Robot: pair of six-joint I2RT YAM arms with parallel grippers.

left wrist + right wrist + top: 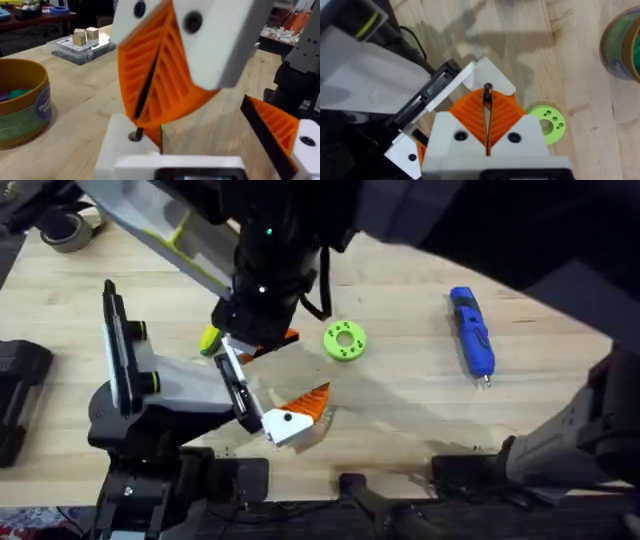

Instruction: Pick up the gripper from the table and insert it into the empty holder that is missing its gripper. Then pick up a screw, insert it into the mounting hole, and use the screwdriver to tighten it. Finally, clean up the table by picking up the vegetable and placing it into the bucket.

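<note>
My right gripper, white with orange ribbed pads, is shut on a small dark screw. It reaches across the table and holds the screw right at the white holder on my left gripper. The left gripper stands open, and one of its orange fingers shows far off to the side. The blue screwdriver lies alone at the right of the table. The bucket, tan with a blue label, stands off to one side with coloured things inside. A yellow-green piece peeks from under the right arm.
A green ring-shaped disc lies beside the two grippers. A roll of tape sits at the far left corner. A clear tray with wooden blocks stands beyond the bucket. A black object is at the left edge.
</note>
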